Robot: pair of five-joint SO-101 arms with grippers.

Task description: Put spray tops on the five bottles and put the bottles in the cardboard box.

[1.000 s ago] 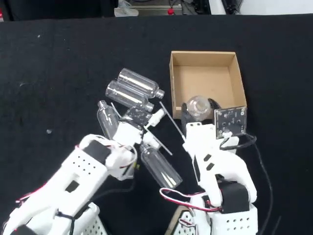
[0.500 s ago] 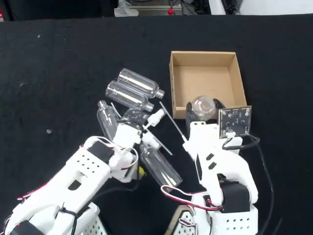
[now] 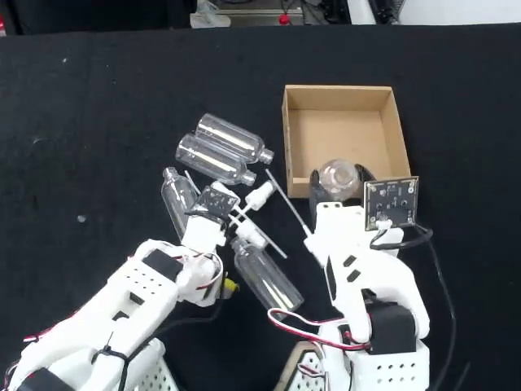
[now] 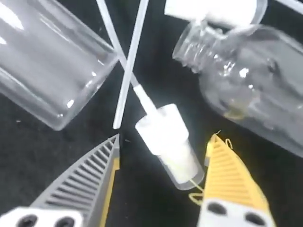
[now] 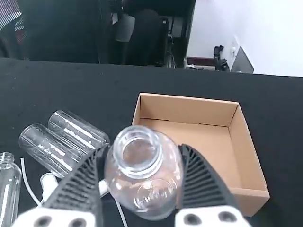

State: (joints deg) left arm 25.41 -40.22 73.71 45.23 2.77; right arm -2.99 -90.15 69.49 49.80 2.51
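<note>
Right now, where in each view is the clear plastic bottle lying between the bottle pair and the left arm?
High view: clear plastic bottle just below the bottle pair.
Left wrist view: probably the bottle beyond the grey finger.
Right wrist view: bottle cut off beside the pair.
Shared landmark: thin white tube alongside it.

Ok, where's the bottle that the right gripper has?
High view: the bottle stands upright in the right gripper, at the near wall of the cardboard box.

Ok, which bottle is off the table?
The bottle held upright in the right jaws; the rest lie flat on the table.
</note>
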